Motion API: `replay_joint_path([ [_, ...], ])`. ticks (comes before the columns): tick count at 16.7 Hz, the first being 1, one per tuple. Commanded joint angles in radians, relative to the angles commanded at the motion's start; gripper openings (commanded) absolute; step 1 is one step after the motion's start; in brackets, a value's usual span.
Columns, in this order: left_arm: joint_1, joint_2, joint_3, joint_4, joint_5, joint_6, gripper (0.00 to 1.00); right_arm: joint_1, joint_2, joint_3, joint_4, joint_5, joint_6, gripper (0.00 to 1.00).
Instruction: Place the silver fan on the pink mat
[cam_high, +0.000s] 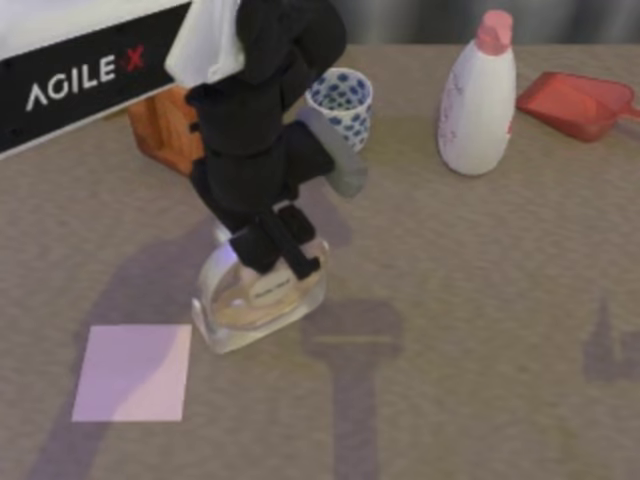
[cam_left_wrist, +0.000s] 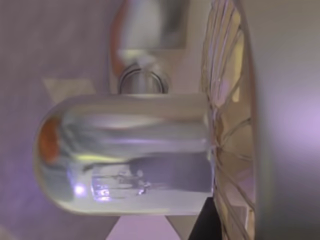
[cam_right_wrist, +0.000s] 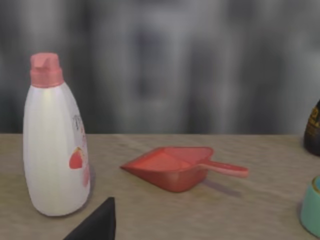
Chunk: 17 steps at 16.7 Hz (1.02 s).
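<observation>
The silver fan (cam_high: 255, 300) is left of the table's middle, its golden-tan grille and white label facing up. My left gripper (cam_high: 278, 255) comes down on its far rim and is shut on it. In the left wrist view the fan's shiny motor housing (cam_left_wrist: 130, 150) fills the picture, with the grille beside it and one black fingertip (cam_left_wrist: 202, 227) against the grille. The pink mat (cam_high: 132, 372) lies flat at the front left, a short gap from the fan. My right arm is out of the top view; only one dark fingertip (cam_right_wrist: 100, 220) shows in its wrist view.
A wooden block (cam_high: 165, 125) and a blue-dotted cup (cam_high: 340, 100) stand behind the left arm. At the back right stand a white bottle with a pink cap (cam_high: 478, 95) and a red scoop (cam_high: 575, 103). A black AgileX-labelled link of my left arm fills the back left corner.
</observation>
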Motion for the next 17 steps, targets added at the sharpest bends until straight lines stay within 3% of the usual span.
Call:
replay_joint_path([
  [7, 0.017, 0.004, 0.191, -0.188, 0.000, -0.002, 0.00, 0.000, 0.000, 0.000, 0.000, 0.000, 0.000, 1.00],
  [12, 0.013, 0.002, 0.195, -0.193, 0.000, 0.002, 0.00, 0.000, 0.000, 0.000, 0.000, 0.000, 0.000, 1.00],
  [17, 0.071, -0.099, 0.072, -0.184, 0.002, 0.166, 0.00, 0.000, 0.000, 0.000, 0.000, 0.000, 0.000, 1.00],
])
